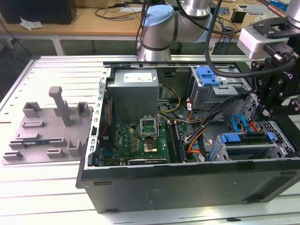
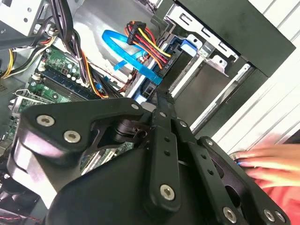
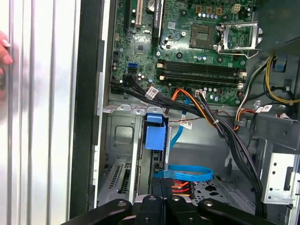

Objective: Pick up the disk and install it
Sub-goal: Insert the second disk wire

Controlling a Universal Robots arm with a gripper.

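Observation:
The disk (image 1: 244, 139) sits on edge in its blue carrier frame, inside the drive bay at the front corner of the open computer case (image 1: 187, 183), on the exterior view's right. In the first wrist view the disk's (image 3: 155, 136) blue carrier tab lies just beyond my gripper (image 3: 163, 183). My gripper (image 1: 266, 112) hangs a little above the bay, its fingers together with nothing seen between them. In the second wrist view my gripper (image 2: 161, 97) points down at the blue frame of the disk (image 2: 174, 58).
A blue bracket (image 1: 207, 75) tops the grey drive cage. A blue data cable (image 3: 187, 172) and orange-red power wires (image 2: 145, 44) crowd the bay. The motherboard (image 1: 140, 136) and power supply (image 1: 133, 89) fill the case. A grey fixture (image 1: 47, 126) lies outside. A hand (image 2: 274, 159) rests on the table beside the case.

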